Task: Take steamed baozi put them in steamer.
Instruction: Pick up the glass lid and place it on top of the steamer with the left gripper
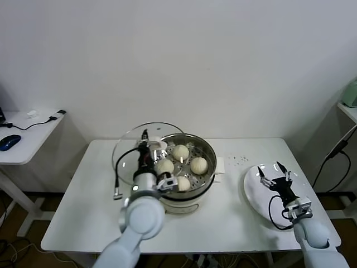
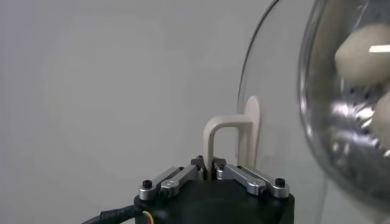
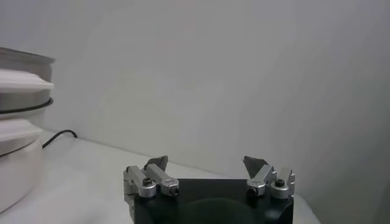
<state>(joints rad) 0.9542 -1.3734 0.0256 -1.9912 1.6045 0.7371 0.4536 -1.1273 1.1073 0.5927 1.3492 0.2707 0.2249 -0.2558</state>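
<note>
The left arm [image 1: 146,190] hides the steamer's [image 1: 207,149] near-left rim and part of one baozi [image 1: 184,183].

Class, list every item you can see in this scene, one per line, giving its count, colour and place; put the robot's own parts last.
steamed baozi: four, cream-white, on the perforated tray inside the steamer.
steamer: one, shiny steel on a cream-white base, middle of the table.
glass lid: one, clear with white handle, tilted at the steamer's left side.
plate: one, white, right part of the table.
table: one, white.
left gripper: one, black, shut on the lid's handle.
right gripper: one, black, open above the plate.
</note>
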